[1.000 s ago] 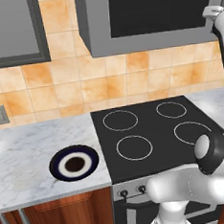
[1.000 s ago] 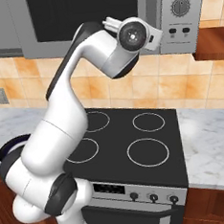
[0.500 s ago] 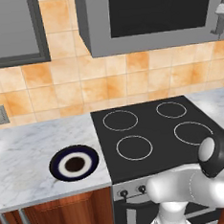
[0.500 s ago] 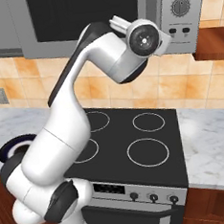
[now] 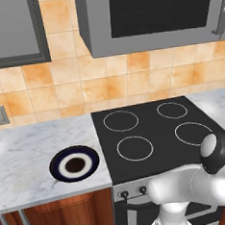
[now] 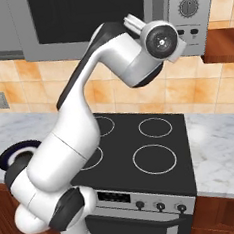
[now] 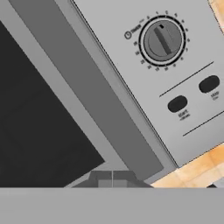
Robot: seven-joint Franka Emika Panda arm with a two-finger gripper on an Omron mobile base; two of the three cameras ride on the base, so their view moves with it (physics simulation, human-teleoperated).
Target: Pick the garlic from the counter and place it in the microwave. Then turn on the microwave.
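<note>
Up in the top half of both base views hangs the microwave (image 6: 85, 16), a large grey metal box with a wide dark glass door that is shut. At the upper right of the right base view its pale control panel (image 6: 192, 12) carries a round dial and two small dark buttons beneath it. The hand view shows that panel close and rolled: the timer dial (image 7: 162, 40) sits at the upper right, ringed with tick marks, and the two oval buttons (image 7: 177, 104) lie below it toward the right edge, each with a tiny label too small to read. The door's grey frame runs diagonally from top centre to lower right, with the dark glass at the left.

The gripper (image 7: 112, 180) shows at the bottom centre of the hand view, its two grey tips pressed together with nothing between them, pointed at the lower corner of the door frame just beside the panel; whether it touches the frame cannot be told.

The counter (image 5: 31, 150), white-grey veined marble, lies at the left of the left base view with a dark-blue plate (image 5: 74, 164) on it, next to the black stovetop (image 5: 154, 130).
</note>
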